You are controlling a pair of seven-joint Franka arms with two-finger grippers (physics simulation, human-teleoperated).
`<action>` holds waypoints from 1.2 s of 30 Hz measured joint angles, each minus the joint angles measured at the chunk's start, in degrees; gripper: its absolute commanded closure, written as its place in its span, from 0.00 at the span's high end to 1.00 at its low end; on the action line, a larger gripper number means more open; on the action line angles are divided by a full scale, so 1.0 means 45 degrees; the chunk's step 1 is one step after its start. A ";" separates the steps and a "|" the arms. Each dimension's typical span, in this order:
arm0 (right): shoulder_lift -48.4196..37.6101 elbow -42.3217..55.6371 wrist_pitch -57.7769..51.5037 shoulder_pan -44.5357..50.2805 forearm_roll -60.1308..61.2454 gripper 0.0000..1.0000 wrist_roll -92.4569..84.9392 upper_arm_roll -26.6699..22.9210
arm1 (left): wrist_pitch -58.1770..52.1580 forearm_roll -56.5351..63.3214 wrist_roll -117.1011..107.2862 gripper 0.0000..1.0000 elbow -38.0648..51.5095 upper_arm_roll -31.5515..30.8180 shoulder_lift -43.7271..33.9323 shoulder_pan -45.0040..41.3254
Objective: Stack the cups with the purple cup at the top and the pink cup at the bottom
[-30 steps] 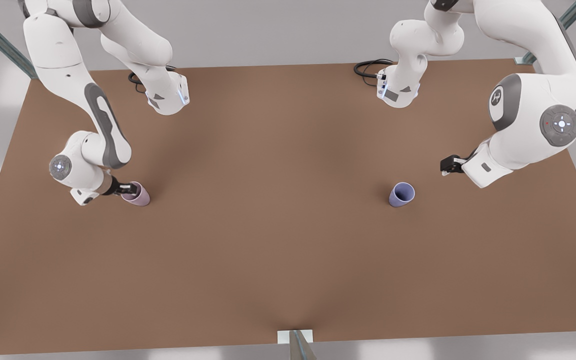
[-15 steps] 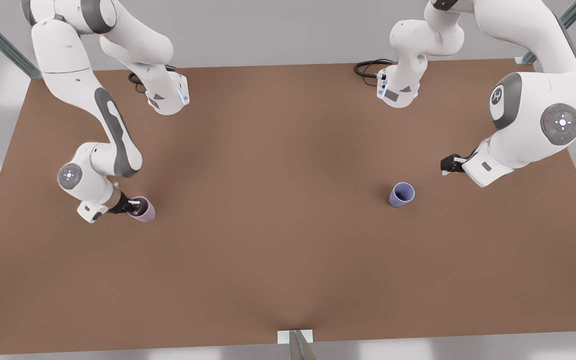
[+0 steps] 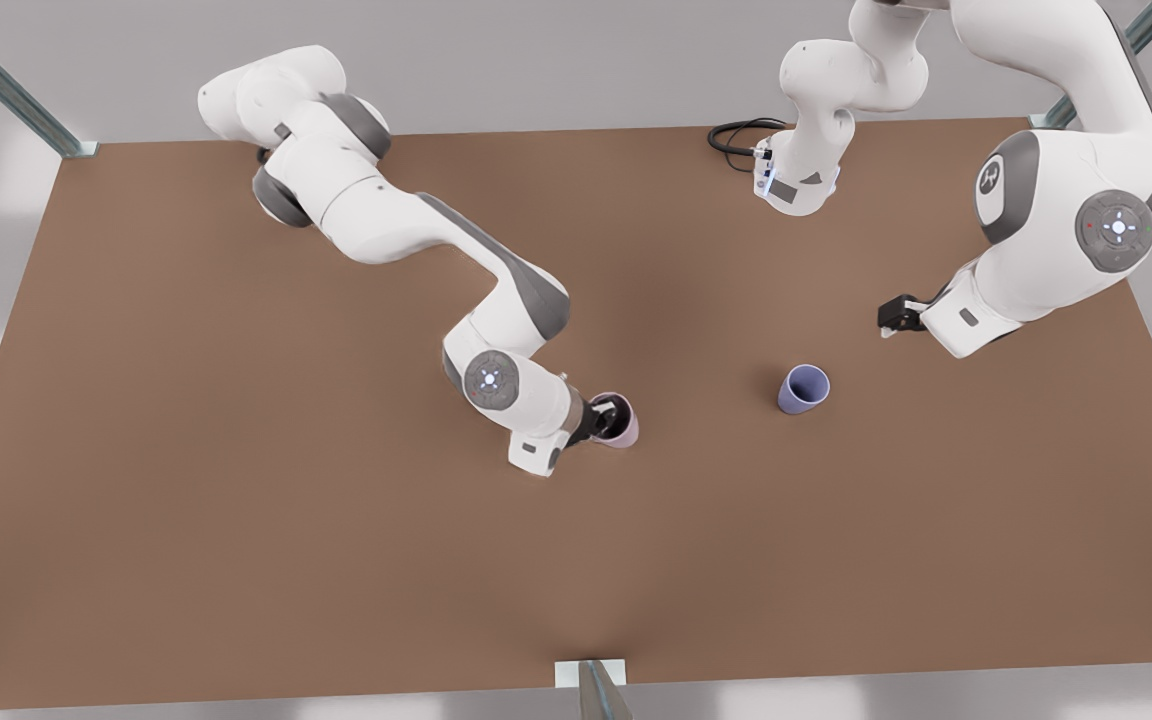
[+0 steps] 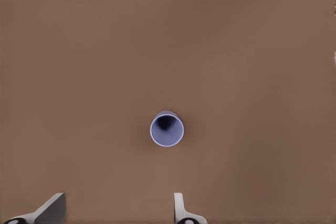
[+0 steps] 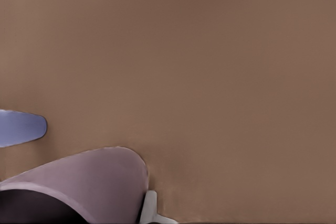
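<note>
The pink cup [image 3: 625, 430] is near the table's middle, and my right gripper [image 3: 608, 417] is shut on its rim. In the right wrist view the pink cup [image 5: 89, 177] sits close below the camera with one finger [image 5: 149, 208] against its outer wall. The purple cup [image 5: 21, 128] shows beyond it. The purple cup [image 3: 802, 388] stands upright by itself on the table, toward the front view's right of the pink cup. My left gripper [image 3: 891, 322] hovers open, up and to the front view's right of the purple cup. The left wrist view looks down into the purple cup [image 4: 167, 129], with the fingers [image 4: 52, 211] spread wide.
The brown table [image 3: 336, 560] runs to edges on all sides. A black cable [image 3: 736, 135] lies by the arm base at the back. A metal post [image 3: 591, 682] stands at the front edge. Bare table lies between the two cups.
My right arm has swung far toward the front view's right, carrying the pink cup from the left side to near the middle. The left gripper and the purple cup have barely moved.
</note>
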 measured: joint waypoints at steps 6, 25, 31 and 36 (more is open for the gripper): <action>0.1433 0.1075 -0.0156 0.1531 0.0073 0.21 0.2508 0.0039 | -0.0081 0.0021 -0.0006 1.00 0.0081 -0.0014 0.0038 -0.0026; 0.2793 0.0834 0.0332 0.2886 -0.0222 0.91 0.6556 -0.2033 | 0.3850 0.0028 -0.0056 1.00 -0.4314 -0.0037 0.1691 -0.0237; 0.2656 0.0838 0.0765 0.2901 -0.0240 1.00 0.7163 -0.2026 | 0.6122 0.0018 -0.0068 1.00 -0.5920 -0.0019 0.2098 -0.0188; 0.2366 0.0837 0.0978 0.2949 -0.0241 1.00 0.7532 -0.1938 | 0.7437 0.0030 -0.0071 1.00 -0.6611 -0.0017 0.2419 -0.0078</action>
